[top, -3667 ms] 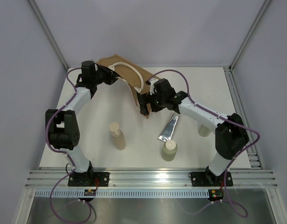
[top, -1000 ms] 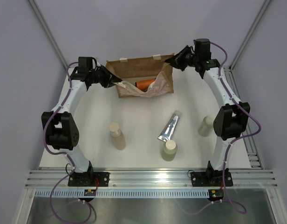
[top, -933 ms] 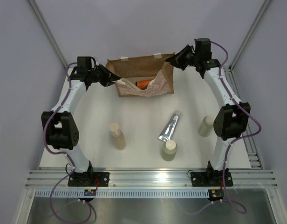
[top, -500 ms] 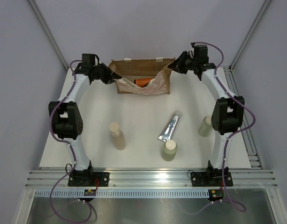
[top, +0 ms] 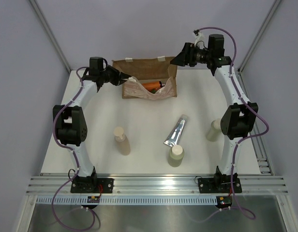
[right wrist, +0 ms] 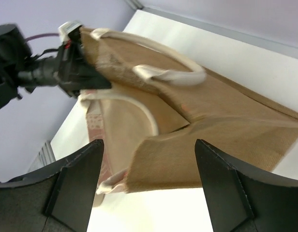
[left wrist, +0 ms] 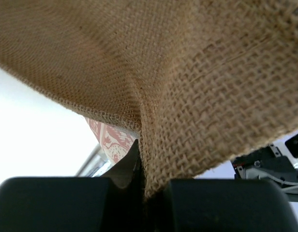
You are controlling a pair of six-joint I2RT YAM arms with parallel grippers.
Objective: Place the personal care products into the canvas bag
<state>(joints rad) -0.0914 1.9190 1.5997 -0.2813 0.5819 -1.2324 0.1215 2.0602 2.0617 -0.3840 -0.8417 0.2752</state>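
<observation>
Opened within the last second, the right pincer (top: 180, 59) has released the right edge of the brown jute tote with the cream-and-pink floral front (top: 139, 67) and drawn up and back. In the right wrist view its fingers stand wide apart with nothing between them, and the bag's right edge is still right by them.

Left pincer (top: 121, 76): closed on the tote's left edge. The left wrist view shows jute weave pinched between shut jaws.

Location: the tote sits at the far middle of the white desk (top: 149, 113), with its mouth gaping toward the arms.

Contents: one small orange bottle (top: 151, 86) lies inside. A dark spot beside it is too small to identify.

Outstanding, all on the desk well apart from the tote:
- a beige cylindrical bottle with cream cap (top: 122, 141), near left;
- a second beige bottle (top: 176, 156), near centre;
- a third beige bottle (top: 214, 129), partly hidden by the right arm;
- a silver-blue tube (top: 176, 130), lying flat.

Assessment: the task is under half done, with at least four items left to load.
</observation>
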